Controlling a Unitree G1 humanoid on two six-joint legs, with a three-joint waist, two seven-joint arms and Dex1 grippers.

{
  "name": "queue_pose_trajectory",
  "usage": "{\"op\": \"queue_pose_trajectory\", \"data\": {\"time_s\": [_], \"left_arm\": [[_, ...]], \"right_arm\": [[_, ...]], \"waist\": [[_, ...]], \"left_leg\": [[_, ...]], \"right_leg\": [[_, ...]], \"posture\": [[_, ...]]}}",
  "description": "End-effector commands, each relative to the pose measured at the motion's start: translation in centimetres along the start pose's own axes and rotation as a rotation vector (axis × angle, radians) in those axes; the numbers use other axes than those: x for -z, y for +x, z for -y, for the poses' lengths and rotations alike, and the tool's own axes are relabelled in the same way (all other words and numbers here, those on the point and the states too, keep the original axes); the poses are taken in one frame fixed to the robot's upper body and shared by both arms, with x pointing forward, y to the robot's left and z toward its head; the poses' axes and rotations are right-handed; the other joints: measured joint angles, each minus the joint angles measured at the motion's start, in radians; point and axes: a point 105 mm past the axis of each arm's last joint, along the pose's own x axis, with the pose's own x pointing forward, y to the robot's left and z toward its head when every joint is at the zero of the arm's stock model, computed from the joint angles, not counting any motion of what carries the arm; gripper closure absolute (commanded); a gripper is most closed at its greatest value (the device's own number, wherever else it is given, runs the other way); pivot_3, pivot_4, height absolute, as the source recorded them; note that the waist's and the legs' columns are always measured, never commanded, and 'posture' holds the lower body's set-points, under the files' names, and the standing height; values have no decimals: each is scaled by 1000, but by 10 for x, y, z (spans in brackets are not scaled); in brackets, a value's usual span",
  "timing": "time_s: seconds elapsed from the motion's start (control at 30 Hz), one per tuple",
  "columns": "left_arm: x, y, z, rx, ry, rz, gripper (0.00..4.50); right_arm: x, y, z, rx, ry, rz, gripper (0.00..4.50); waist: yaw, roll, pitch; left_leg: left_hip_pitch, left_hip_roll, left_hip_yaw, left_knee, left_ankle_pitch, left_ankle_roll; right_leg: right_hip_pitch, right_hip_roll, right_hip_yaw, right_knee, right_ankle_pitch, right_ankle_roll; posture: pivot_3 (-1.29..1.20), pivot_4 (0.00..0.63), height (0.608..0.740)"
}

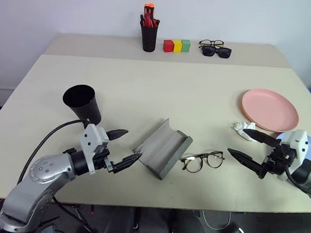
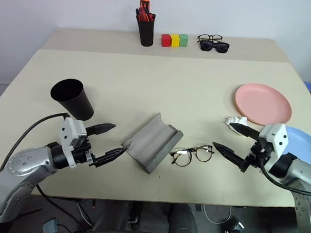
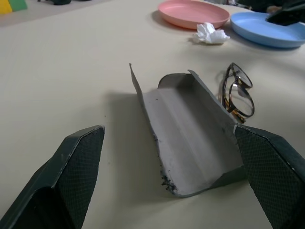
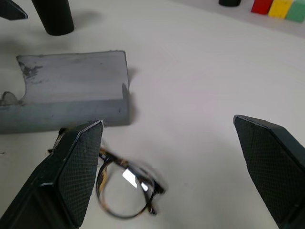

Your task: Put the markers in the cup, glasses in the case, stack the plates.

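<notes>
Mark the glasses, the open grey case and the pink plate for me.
glasses point(image 1: 204, 161), left eye view, on the bridge between the lenses.
case point(image 1: 164, 148), left eye view, on its open inner trough.
pink plate point(image 2: 263, 104), right eye view, on its bare middle.

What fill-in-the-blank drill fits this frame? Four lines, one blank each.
1. The grey case lies ____, its inside bare.
2. The glasses lie on the ____ beside the case.
3. The plate touching the crumpled tissue is ____.
4. Both the left claw and the right claw are ____.

Missing: open; table; pink; open
</notes>
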Motion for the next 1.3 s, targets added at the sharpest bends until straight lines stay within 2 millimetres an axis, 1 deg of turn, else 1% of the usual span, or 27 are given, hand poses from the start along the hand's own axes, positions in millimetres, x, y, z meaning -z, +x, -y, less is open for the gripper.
{"op": "queue_pose_trajectory", "data": {"time_s": [0.03, 0.17, 0.37, 0.4, 0.53, 0.67, 0.8, 0.97, 1.1, 1.3], "left_arm": [[-9, -8, 6, -7, 11, 13, 36], [-8, -15, 16, 16, -11, -18, 36], [-3, -25, 27, 81, -30, -62, 36], [-1, -25, 26, 81, -27, -71, 36], [-5, -21, 23, 93, -21, -59, 36], [-2, -19, 22, 110, -7, -64, 36], [1, -15, 20, 113, 23, -57, 36], [1, -7, 16, 104, 22, -30, 36], [3, -4, 15, 112, 27, -29, 36], [6, -1, 8, 103, 37, -22, 36]], "right_arm": [[-18, -8, 0, -4, -38, 20, 0], [-20, -16, -5, -3, -23, -1, 0], [-19, -20, -14, -13, -14, -10, 0], [-18, -20, -13, -4, -11, -6, 0], [-18, -20, -15, 8, -13, 1, 0], [-14, -20, -15, 8, -14, 0, 0], [-13, -18, -12, 17, -24, 13, 0], [-13, -15, -8, 21, -39, 23, 0], [-13, -15, -6, 18, -56, 22, 0], [-13, -14, -1, 25, -74, 27, 0]], "waist": [[0, 0, 0], [2, 0, 0], [0, 0, 0], [0, 1, 0], [3, 0, 0], [0, 1, 0], [0, 1, 0], [2, 1, 0], [0, 1, -1], [1, 1, -1]], "left_leg": [[0, 0, 0, 0, 0, 0], [0, 0, 0, 0, 0, 0], [0, 0, 0, 0, 0, 0], [0, 0, 0, 0, 0, 0], [0, 0, 0, 0, 0, 0], [0, 0, 0, 0, 0, 0], [0, 0, 1, 0, 0, 0], [0, 0, 1, 0, 0, 0], [0, 0, 1, 0, 0, 0], [0, 0, 2, 0, 0, 1]], "right_leg": [[0, 0, 0, 0, 0, -1], [0, 0, 1, 0, -1, -2], [0, 0, 1, -1, -2, -3], [0, 0, 1, -1, -2, -3], [1, 0, 1, -1, -2, -4], [1, 0, 1, -2, -2, -4], [0, 0, 1, -2, -2, -3], [1, 0, 2, -2, -2, -3], [0, 0, 2, -2, -2, -3], [0, 0, 2, -2, -2, -3]], "posture": [[0, 150, 740], [0, 150, 740], [0, 150, 740], [0, 150, 740], [0, 150, 740], [0, 150, 740], [0, 150, 740], [0, 150, 740], [0, 150, 740], [0, 150, 740]]}}
